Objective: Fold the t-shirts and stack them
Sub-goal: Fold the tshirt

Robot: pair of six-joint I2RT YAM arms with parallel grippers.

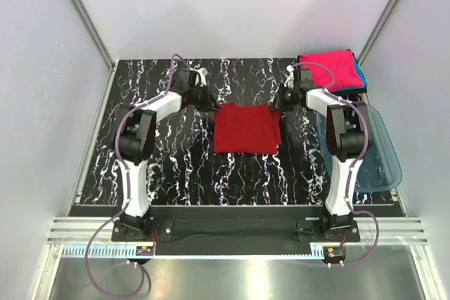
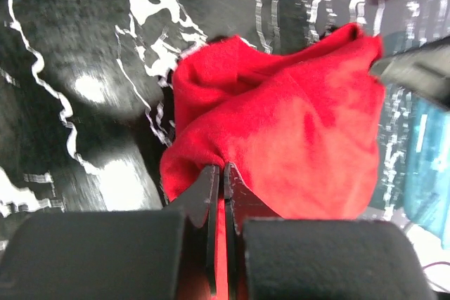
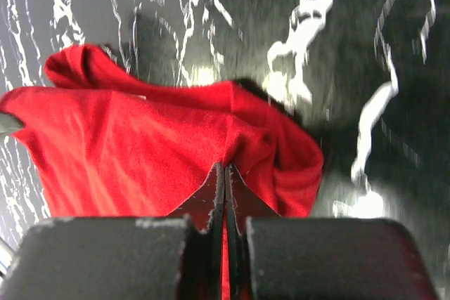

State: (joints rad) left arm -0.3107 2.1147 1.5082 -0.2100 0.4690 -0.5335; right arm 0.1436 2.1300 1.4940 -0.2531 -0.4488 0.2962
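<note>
Lying between left hand (image 2: 220, 168) and right hand (image 3: 225, 166), the red t-shirt (image 1: 246, 129) seems pinched.

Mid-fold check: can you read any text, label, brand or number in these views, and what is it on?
No text can be read in any view.
dark red t-shirt: no print shows.
pink t-shirt: no print shows.
Scale strip: fine marks only, too small to read.

I'm looking into a robotics lab cell: plain white panel walls (image 1: 42, 89) in aluminium framing (image 1: 84, 17), a black marble-print tabletop (image 1: 176, 166), an aluminium mounting rail (image 1: 239, 232) along its near edge, purple cables (image 1: 87, 256) trailing off.
</note>
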